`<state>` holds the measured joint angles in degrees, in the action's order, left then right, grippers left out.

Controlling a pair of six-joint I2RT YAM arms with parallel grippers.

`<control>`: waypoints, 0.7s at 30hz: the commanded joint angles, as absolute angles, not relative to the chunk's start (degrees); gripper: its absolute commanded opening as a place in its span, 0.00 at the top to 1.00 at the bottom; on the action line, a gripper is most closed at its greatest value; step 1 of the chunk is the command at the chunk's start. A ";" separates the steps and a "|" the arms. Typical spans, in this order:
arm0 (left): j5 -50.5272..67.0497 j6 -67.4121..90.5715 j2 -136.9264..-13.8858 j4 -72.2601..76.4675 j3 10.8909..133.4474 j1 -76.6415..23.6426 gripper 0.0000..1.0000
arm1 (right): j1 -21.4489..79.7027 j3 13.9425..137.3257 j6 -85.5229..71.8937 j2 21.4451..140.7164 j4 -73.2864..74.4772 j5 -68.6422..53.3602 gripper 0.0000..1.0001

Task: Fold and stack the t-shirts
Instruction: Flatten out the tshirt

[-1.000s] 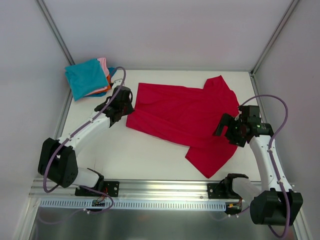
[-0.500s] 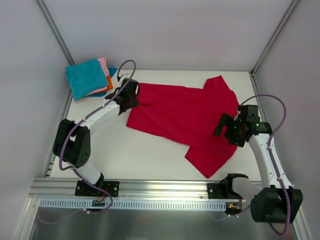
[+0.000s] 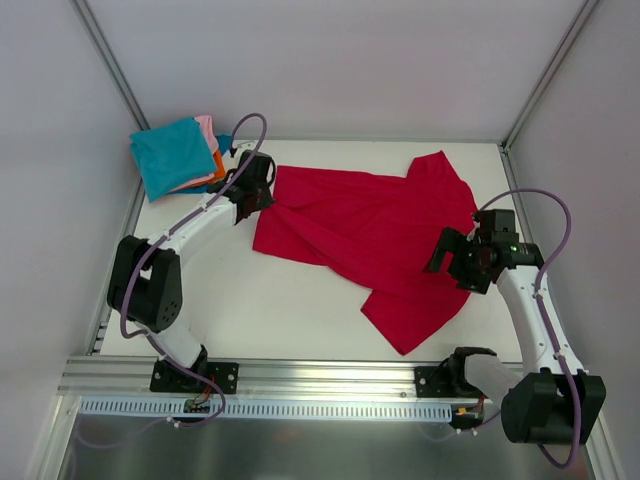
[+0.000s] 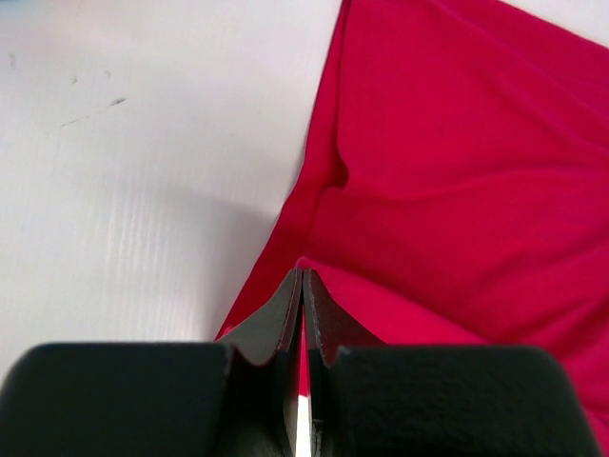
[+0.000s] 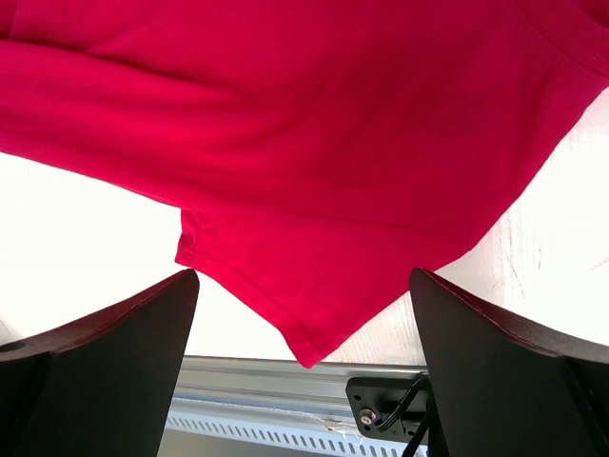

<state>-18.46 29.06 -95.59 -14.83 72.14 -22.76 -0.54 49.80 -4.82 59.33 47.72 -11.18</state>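
While several folded t-shirts (image 3: 180, 155) already sit stacked at upper left, the red t-shirt (image 3: 370, 235) lies unfolded mid-frame, its left edge pinched in the closed left gripper (image 3: 257, 190), the right gripper (image 3: 455, 262) spread wide, holding nothing.

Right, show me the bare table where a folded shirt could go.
Bare table lies between the red t-shirt and the near rail, beside the left arm. A strip behind the shirt, along the back wall, is also free. The far-left corner is crowded by the folded stack and the left pincer.
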 commanded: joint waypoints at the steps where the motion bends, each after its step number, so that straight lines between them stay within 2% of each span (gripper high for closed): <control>1: -17.85 29.35 -92.20 -16.61 70.67 -22.24 1.00 | -0.09 49.31 -3.69 59.50 46.85 -11.07 0.00; 7: -13.18 29.79 -88.68 -16.00 65.13 -22.24 1.00 | -0.09 49.39 -3.78 59.50 46.85 -11.34 0.01; 8: -13.01 29.53 -90.42 -16.26 65.39 -22.24 0.75 | -0.09 49.39 -3.87 59.41 46.76 -11.42 0.00; 10: -12.75 29.44 -92.89 -17.83 66.88 -22.15 0.31 | -0.09 49.48 -3.87 58.98 47.11 -11.60 0.01; 12: -12.83 30.32 -95.18 -18.72 67.59 -22.15 0.03 | -0.09 49.31 -3.87 58.45 47.37 -11.51 0.01; 21: -10.47 33.22 -88.87 -14.94 58.28 -22.24 0.01 | 1.14 49.04 -3.87 58.44 47.37 -11.43 0.00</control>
